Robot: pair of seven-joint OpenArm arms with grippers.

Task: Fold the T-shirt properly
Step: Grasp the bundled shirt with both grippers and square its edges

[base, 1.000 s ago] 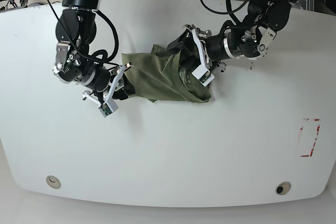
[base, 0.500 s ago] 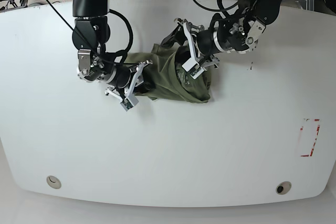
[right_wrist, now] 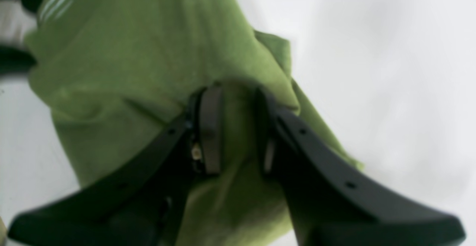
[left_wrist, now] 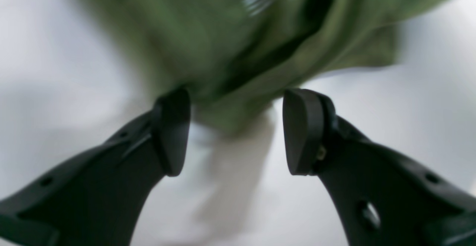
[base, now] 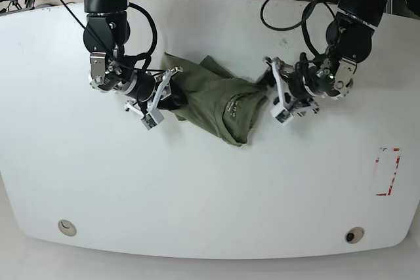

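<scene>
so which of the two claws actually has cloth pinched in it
The right claw: its jaws are closed on a fold of the soft olive-green cotton T-shirt. The left claw stands open, with the shirt's edge just beyond its tips.

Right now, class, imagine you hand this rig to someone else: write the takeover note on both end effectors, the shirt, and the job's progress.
Right end effector: shut on a fold of the T-shirt.
Left end effector: open, empty, just off the shirt's edge nearest it.
T-shirt: bunched and wrinkled in the middle of the white table, between both arms.
Done: no neat fold shows.
Left: spread it flat, then fold it.
</scene>
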